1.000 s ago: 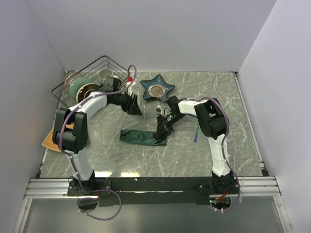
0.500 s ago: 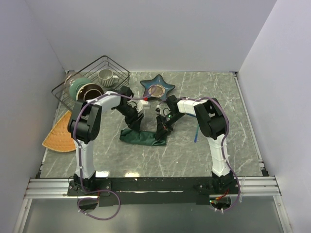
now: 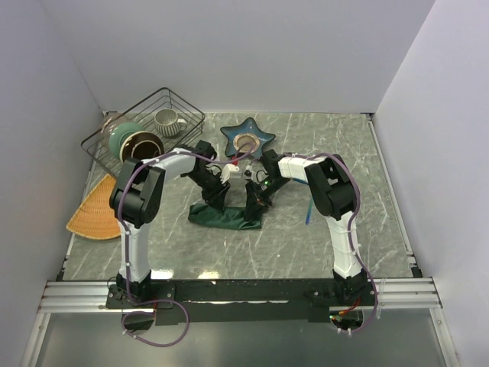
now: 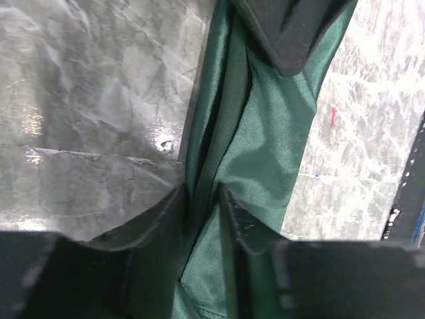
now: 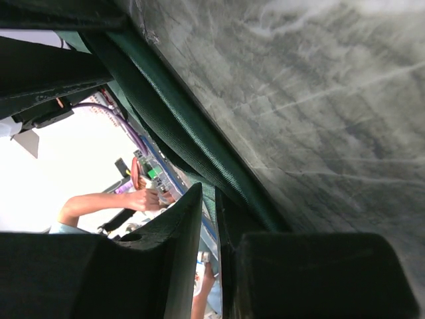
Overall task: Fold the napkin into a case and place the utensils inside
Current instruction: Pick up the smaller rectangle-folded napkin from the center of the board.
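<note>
The dark green napkin [image 3: 227,217] lies bunched in a short strip on the marble table, between the two grippers. My left gripper [image 3: 216,200] is on its left part. In the left wrist view the gripper [image 4: 201,193] is shut on a raised fold of the napkin [image 4: 279,133]. My right gripper [image 3: 254,201] is on the napkin's right end. In the right wrist view it [image 5: 208,193] is shut on the napkin's hem [image 5: 179,126]. The blue utensil [image 3: 308,212] lies on the table just left of the right arm. The pink utensil is not visible.
A wire basket [image 3: 187,115] with a cup and bowls stands at the back left. A blue star-shaped dish [image 3: 261,138] sits just behind the grippers. An orange-tan mat [image 3: 95,210] lies at the left edge.
My left arm came down to the napkin and shut on its left part. The napkin kept about the same length and shape. The right gripper kept its hold.
</note>
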{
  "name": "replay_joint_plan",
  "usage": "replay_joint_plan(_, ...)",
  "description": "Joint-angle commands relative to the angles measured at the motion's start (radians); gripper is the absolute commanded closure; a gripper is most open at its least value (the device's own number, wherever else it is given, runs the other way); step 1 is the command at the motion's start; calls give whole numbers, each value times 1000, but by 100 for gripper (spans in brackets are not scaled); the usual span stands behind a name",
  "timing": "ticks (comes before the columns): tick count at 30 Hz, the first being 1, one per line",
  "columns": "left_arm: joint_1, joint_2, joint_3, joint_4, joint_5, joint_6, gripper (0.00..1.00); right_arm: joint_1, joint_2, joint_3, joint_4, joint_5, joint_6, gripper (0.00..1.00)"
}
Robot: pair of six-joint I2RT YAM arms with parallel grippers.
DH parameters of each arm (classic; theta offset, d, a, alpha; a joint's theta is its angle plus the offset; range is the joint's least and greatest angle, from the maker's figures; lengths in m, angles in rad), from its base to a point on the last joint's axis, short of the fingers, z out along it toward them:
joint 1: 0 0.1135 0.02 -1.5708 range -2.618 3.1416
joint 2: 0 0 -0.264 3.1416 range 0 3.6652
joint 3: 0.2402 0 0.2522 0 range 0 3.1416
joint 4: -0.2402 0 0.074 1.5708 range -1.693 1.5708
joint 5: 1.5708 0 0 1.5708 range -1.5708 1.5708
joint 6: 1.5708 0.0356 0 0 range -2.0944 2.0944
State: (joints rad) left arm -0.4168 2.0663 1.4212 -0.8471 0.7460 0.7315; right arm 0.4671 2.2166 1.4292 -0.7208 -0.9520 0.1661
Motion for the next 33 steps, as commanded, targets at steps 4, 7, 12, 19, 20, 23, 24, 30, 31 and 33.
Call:
replay_joint_plan(4,-14,-29,-96,49,-56,72,90,18,6,5,52,161,-40,76)
replay_joint_plan(7,-16,-73,-117,98,-72,55,99,19,-29,14,26,122,-53,73)
replay_joint_plan(12,-16,-199,-223,227,-82,52,99,-17,-115,39,-48,37,-151,61)
replay_joint_plan(19,-37,-345,-329,373,-115,69,99,-56,-143,207,-218,-28,-293,29)
replay_joint_plan(20,-46,-353,-337,390,-119,80,99,-56,-141,223,-216,-24,-301,21)
replay_joint_plan(23,-63,-377,-364,410,-128,97,99,-36,-111,296,-223,33,-339,11)
replay_joint_plan(24,-68,-394,-372,421,-131,101,99,-27,-101,330,-223,48,-347,10)
replay_joint_plan(30,-99,-459,-433,479,-152,128,99,51,-20,399,-200,91,-413,10)
replay_joint_plan(31,-100,-462,-433,479,-157,128,99,60,-14,402,-207,85,-421,10)
replay_joint_plan(33,-99,-474,-446,490,-157,129,99,85,-5,387,-204,73,-439,10)
